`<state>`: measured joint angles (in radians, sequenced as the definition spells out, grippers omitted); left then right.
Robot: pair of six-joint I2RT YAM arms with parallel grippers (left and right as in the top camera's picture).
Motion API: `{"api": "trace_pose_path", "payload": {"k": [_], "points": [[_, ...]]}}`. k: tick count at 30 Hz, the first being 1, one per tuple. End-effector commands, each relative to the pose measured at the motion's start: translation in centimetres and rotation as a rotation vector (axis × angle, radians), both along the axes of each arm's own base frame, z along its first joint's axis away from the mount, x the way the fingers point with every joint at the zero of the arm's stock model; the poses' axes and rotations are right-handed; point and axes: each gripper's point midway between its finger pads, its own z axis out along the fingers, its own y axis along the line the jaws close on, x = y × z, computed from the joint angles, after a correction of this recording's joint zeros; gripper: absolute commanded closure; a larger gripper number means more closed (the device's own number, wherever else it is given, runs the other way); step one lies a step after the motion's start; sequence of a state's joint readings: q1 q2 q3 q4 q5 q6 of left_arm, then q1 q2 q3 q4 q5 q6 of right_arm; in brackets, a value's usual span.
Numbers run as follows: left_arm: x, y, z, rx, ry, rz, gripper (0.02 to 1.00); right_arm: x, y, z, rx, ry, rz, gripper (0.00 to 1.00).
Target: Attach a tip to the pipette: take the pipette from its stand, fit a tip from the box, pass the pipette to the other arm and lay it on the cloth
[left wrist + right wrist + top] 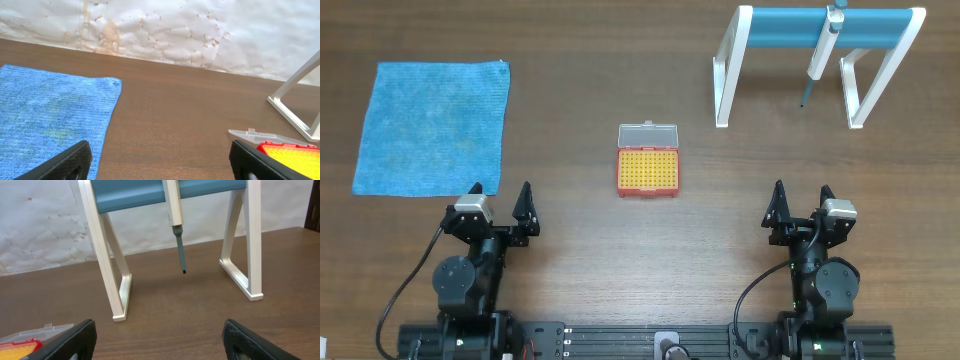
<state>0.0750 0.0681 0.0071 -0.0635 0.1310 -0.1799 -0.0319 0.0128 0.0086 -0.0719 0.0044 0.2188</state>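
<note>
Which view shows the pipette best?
Right wrist view: the pipette hangs from the stand, its shaft end in plain sight. Top view shows it small, from above; left wrist view catches a stand leg.

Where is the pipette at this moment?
In the top view the pipette hangs on its stand at the upper right, well right of the tip box.

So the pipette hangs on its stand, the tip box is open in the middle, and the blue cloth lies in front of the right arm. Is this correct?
No. The top view shows the blue cloth in front of the left arm, not the right. The rest is as you say.
</note>
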Motion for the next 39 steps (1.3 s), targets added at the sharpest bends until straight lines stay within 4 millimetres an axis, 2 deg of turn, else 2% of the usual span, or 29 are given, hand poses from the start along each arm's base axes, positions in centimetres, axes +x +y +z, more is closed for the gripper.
{"api": "trace_pose_path", "payload": {"k": [1, 30, 35, 39], "points": [[-0.02, 0.04, -0.23, 0.016, 0.008, 0.002, 0.128, -0.07, 0.1, 0.03, -0.014, -0.001, 0.009, 0.183], [-0.02, 0.04, -0.23, 0.016, 0.008, 0.002, 0.128, -0.06, 0.18, -0.01, -0.013, 0.0, 0.014, 0.183], [-0.02, 0.04, -0.23, 0.016, 0.008, 0.002, 0.128, 0.15, 0.1, -0.75, -0.007, 0.049, 0.011, 0.187], [-0.02, 0.04, -0.23, 0.016, 0.008, 0.002, 0.128, 0.82, 0.0, 0.13, -0.005, 0.121, 0.008, 0.185]]}}
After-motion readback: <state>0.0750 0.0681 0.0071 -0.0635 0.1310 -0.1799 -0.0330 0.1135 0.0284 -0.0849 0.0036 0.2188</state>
